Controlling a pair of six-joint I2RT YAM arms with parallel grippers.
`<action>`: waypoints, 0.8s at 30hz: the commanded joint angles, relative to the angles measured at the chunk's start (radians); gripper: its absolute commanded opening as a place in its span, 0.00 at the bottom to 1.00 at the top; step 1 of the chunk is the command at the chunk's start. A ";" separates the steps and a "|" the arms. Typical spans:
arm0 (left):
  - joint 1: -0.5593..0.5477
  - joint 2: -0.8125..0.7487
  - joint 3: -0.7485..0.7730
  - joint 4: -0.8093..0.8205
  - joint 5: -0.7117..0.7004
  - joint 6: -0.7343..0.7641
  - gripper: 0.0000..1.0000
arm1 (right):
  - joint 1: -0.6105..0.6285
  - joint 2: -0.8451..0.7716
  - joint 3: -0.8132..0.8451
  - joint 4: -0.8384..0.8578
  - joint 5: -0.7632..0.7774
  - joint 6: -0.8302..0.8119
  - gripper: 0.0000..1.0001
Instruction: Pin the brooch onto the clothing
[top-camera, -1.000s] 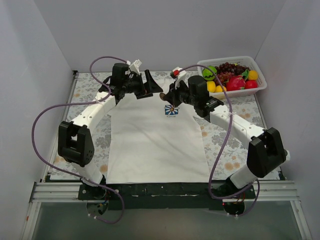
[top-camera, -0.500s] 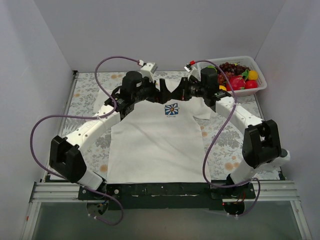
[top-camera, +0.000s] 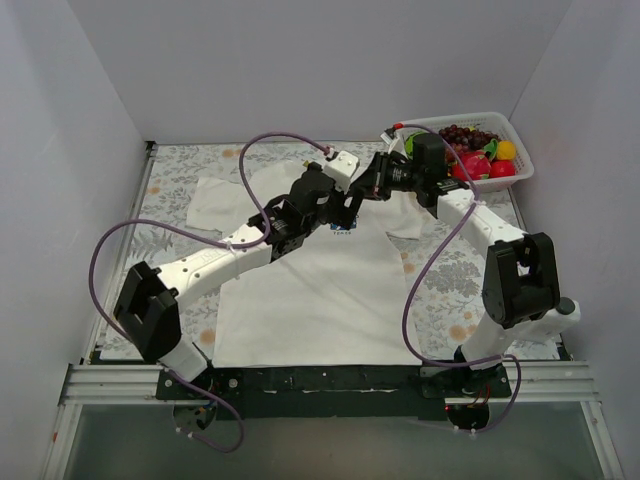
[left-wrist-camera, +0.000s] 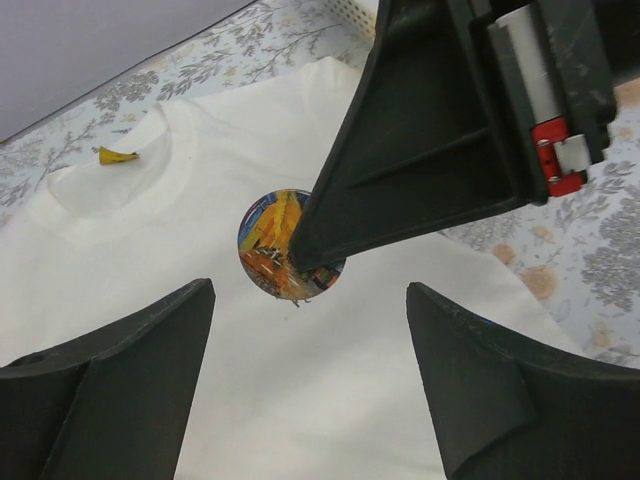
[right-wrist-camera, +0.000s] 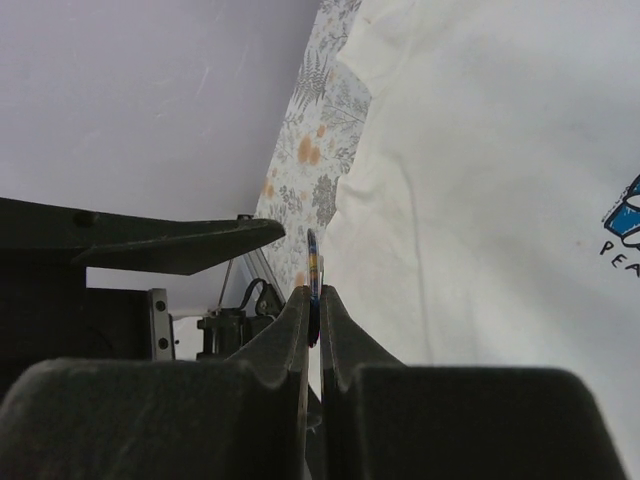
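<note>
At the left of the overhead view, a flower-patterned mat (top-camera: 175, 190) is seen under the white T-shirt (top-camera: 310, 290), which is spread flat with its collar toward the far wall. The left arm is stretched diagonally across the shirt toward its chest. The left gripper (left-wrist-camera: 310, 288) is held released, its fingers (left-wrist-camera: 130, 380) set wide apart over the fabric with nothing gripped between them. In the left wrist view, a small yellow tag (left-wrist-camera: 117, 155) is seen inside the collar. Just below the collar, the brooch (left-wrist-camera: 270, 245) is found: a small round disc with an orange and blue picture on its face. It is pinched at its edge by the right gripper (right-wrist-camera: 314, 298), whose fingers are clenched on it. The brooch is held well clear of the cloth. The blue daisy print (right-wrist-camera: 625, 215) lies just beside the two grippers. At the far right, a white basket (top-camera: 520, 175) of toy fruit (top-camera: 470, 160) is placed on the mat.
</note>
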 joint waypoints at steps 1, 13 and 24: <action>-0.027 0.045 0.009 0.024 -0.151 0.102 0.76 | -0.005 -0.008 0.033 0.024 -0.056 0.035 0.01; -0.098 0.109 0.013 0.119 -0.346 0.199 0.69 | -0.005 0.007 0.022 -0.012 -0.066 0.021 0.01; -0.119 0.128 -0.017 0.223 -0.463 0.291 0.70 | -0.007 0.027 0.013 -0.018 -0.076 0.018 0.01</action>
